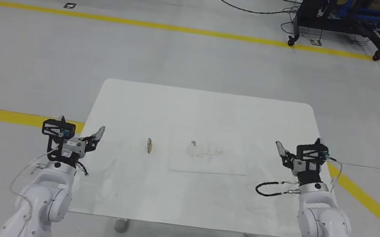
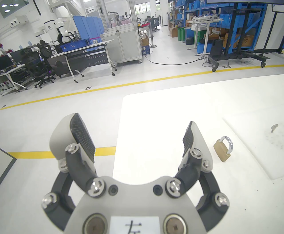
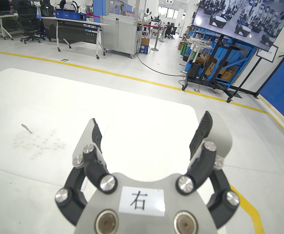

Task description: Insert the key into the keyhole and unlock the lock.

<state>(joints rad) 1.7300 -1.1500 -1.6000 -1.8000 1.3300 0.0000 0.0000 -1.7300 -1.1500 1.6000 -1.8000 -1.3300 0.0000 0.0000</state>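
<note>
We see both grippers released, jaws spread wide, nothing held. Left gripper (image 2: 133,124) (image 1: 81,133) hangs over the table's (image 1: 198,112) left edge, right gripper (image 3: 150,119) (image 1: 300,151) over its right edge. Brass padlock (image 2: 221,150) (image 1: 149,145) with a silver shackle rests on bare tabletop left of centre, just beside a thin white mat (image 2: 255,141) (image 1: 220,162). Key (image 2: 274,127) (image 3: 26,128) (image 1: 193,144) lies on that mat near its far left corner, next to grey scuff marks (image 3: 40,144). Key and padlock are near each other, not touching, and well apart from both grippers. Only flat tabletop and mat lie between.

One-character white label (image 3: 142,201) on right end effector (image 3: 150,117), similar cropped label (image 2: 134,225) on left end effector (image 2: 133,119)
</note>
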